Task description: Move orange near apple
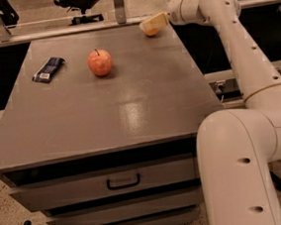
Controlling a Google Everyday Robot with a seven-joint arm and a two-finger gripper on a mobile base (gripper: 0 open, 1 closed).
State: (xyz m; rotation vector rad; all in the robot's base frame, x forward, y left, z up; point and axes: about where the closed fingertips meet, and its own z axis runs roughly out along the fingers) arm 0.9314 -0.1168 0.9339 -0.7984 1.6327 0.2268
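The gripper (148, 25) sits on the orange (149, 32), well right of and behind the apple (100, 62); whether it grips cannot be told. The orange looks firm, smooth, likely to roll: best clasped across its middle

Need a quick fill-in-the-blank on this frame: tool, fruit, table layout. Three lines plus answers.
1. In the camera view, the tool is at the table's far ____ corner, by the orange.
2. The fruit nearer the dark packet is the ____.
3. The only handle in view sits on the ____ drawer.
Missing words: right; apple; top.
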